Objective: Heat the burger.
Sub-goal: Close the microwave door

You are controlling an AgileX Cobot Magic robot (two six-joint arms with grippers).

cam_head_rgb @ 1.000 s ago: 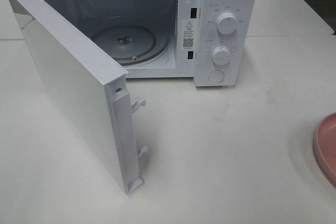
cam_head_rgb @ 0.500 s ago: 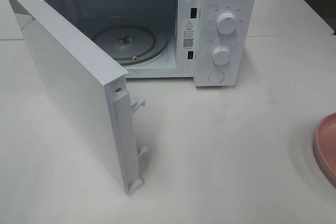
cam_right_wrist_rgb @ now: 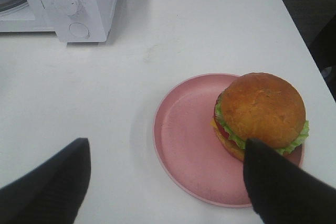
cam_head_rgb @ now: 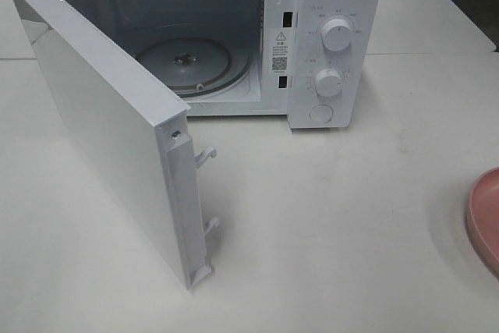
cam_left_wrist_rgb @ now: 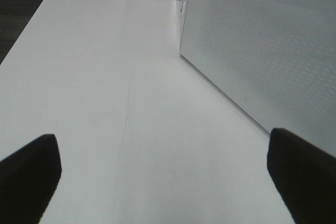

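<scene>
The burger [cam_right_wrist_rgb: 260, 111], golden-brown bun over lettuce and tomato, sits on the far-right side of a round pink plate [cam_right_wrist_rgb: 184, 129] in the right wrist view. My right gripper [cam_right_wrist_rgb: 165, 184] hovers open above the plate's near edge, holding nothing; one dark finger [cam_right_wrist_rgb: 283, 182] overlaps the burger's near side in the picture. In the exterior view the burger is out of sight and only the plate's rim [cam_head_rgb: 483, 216] shows at the right edge. The left gripper [cam_left_wrist_rgb: 163, 182] stands wide open over bare table beside the microwave. Neither gripper appears in the exterior view.
A white microwave [cam_head_rgb: 335, 44] stands at the back of the white table, its door [cam_head_rgb: 109, 130] swung wide toward the front left. The glass turntable [cam_head_rgb: 185, 64] inside is bare. Two knobs and a button sit on its right panel. The table ends close to the plate's right.
</scene>
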